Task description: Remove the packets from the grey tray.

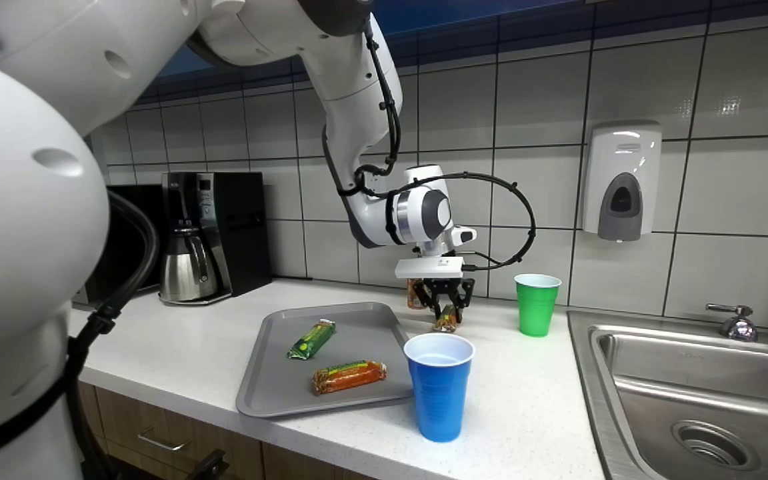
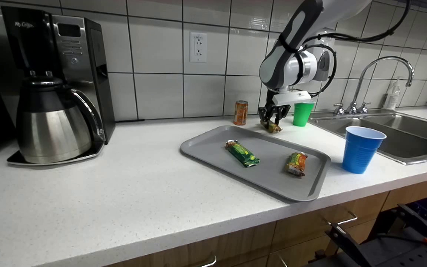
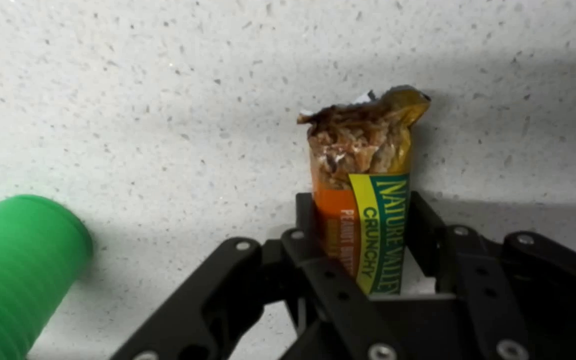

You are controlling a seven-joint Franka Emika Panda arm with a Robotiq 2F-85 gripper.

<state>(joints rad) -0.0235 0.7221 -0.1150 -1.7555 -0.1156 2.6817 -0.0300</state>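
While pointing down over white speckled counter [image 1: 511, 380], straddles shiny orange-yellow-green snack packet [image 3: 360, 185] with black two-fingered gripper [image 3: 360, 205]; cannot tell whether clamped or only flanking closely. Note that packet off large flat rectangular grey tray [image 1: 364, 333], between orange can [image 2: 241, 112] and green plastic cup [image 1: 537, 307]. On tray, apart from each other, note green wrapped packet [image 1: 312, 339] and orange wrapped packet [image 1: 349, 377].

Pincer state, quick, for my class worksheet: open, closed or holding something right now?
Pincer: jaws on both sides of a packet; whether gripping it or slightly open can't be told.
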